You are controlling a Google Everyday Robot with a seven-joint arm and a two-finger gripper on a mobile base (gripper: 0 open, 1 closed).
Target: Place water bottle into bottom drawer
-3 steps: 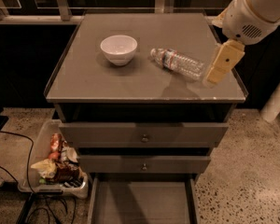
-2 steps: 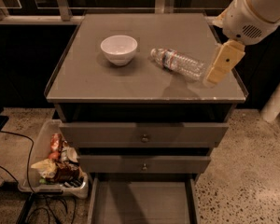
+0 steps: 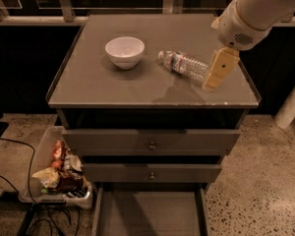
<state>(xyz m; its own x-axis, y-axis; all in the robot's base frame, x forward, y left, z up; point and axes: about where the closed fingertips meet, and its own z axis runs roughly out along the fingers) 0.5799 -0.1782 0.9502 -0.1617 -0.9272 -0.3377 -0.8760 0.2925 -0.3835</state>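
The water bottle (image 3: 184, 65) lies on its side on the cabinet top (image 3: 113, 90), cap pointing left toward a white bowl (image 3: 125, 50). It is clear and ribbed, with a red-blue-white label near the cap. My gripper (image 3: 211, 82) hangs from the white arm at the top right, its tan tip some way above the bottle's right end, not touching it. The bottom drawer (image 3: 150, 213) is pulled open at the bottom of the view, and its flat grey floor is bare.
The two upper drawers (image 3: 150, 142) with small round knobs are closed. A clear bin of snack packets (image 3: 56, 173) sits on the floor left of the cabinet, with cables beside it. A white post (image 3: 291, 104) stands at the right.
My gripper has moved a little to the left, closer to the bottle's right end. The bottle and bowl have not moved.
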